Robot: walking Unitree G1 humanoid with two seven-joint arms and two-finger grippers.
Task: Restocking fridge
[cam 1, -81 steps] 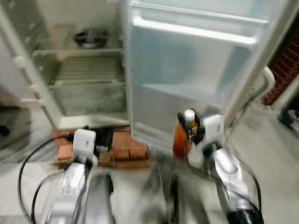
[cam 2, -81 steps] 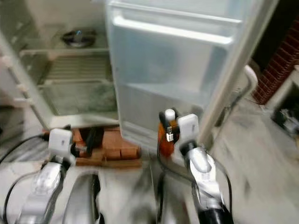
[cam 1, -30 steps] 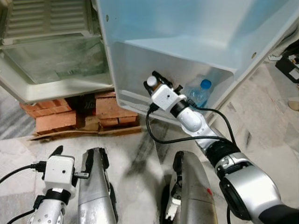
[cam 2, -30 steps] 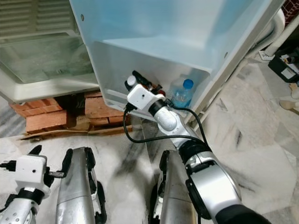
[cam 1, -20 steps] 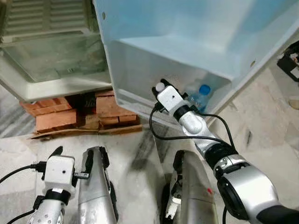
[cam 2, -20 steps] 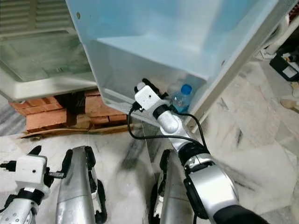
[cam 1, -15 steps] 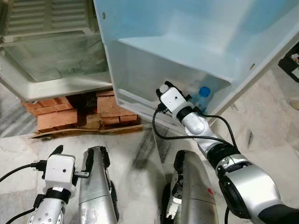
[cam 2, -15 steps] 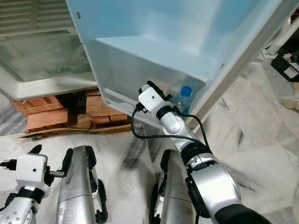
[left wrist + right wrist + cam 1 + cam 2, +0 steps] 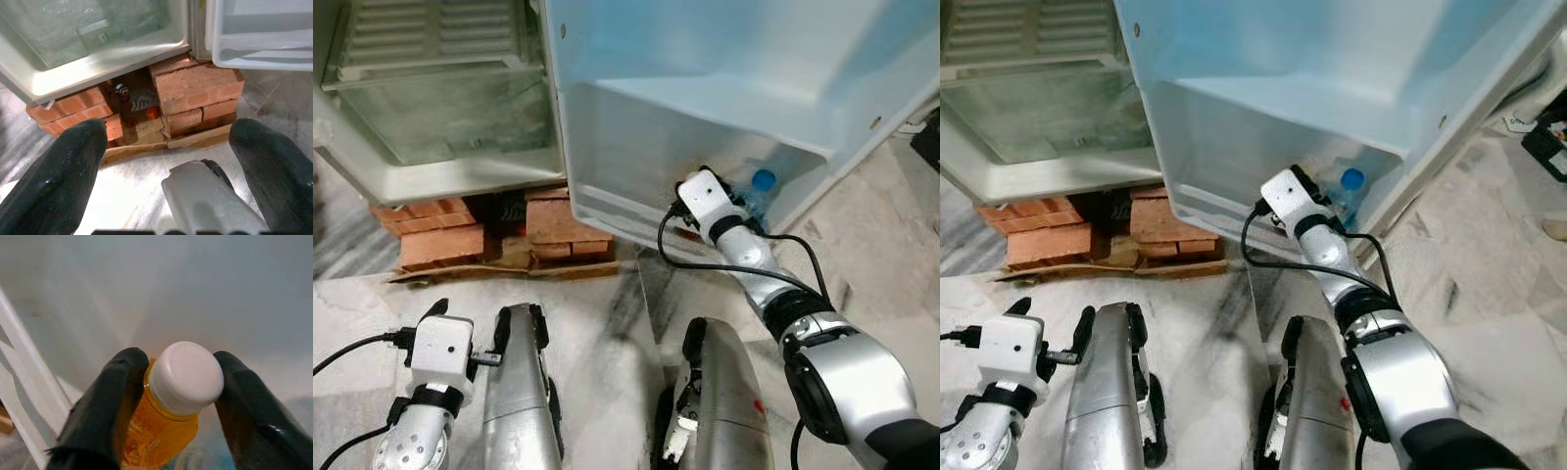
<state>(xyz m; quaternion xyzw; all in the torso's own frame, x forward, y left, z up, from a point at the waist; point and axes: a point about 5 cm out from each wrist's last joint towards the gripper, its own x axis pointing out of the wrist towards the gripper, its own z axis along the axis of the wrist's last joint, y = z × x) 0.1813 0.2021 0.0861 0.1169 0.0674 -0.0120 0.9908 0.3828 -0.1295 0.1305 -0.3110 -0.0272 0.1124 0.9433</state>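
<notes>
Orange bottle [image 9: 166, 428], white cap [image 9: 186, 377]: pinched at the neck between the two black fingers [image 9: 110, 406] of the right gripper [image 9: 182, 396]. Contact on both sides just below the cap. Bottle sits inside the lowest shelf of the open fridge door [image 9: 705, 88], white door wall behind it.

Head views: right gripper [image 9: 720, 191] reaches into that bottom door bin [image 9: 617, 201], at about 2 o'clock from frame centre. Bottle itself hidden there by the white wrist housing. A clear water bottle with blue cap [image 9: 763, 180] stands in the same bin, just beside the gripper at its 3 o'clock side.

Left gripper [image 9: 168, 161]: fingers spread wide, nothing between them, held low at 7 o'clock over the marble floor [image 9: 607, 304]. Its white wrist block [image 9: 442, 345] shows beside the robot's silver leg [image 9: 519, 392].

Fridge body [image 9: 440, 166] at 11 o'clock: door open, glass-fronted drawer [image 9: 440, 122] with a ribbed shelf above. Cabinet rests on stacked red bricks [image 9: 440, 230]; dark gap between the brick stacks holds small items, not identifiable.
</notes>
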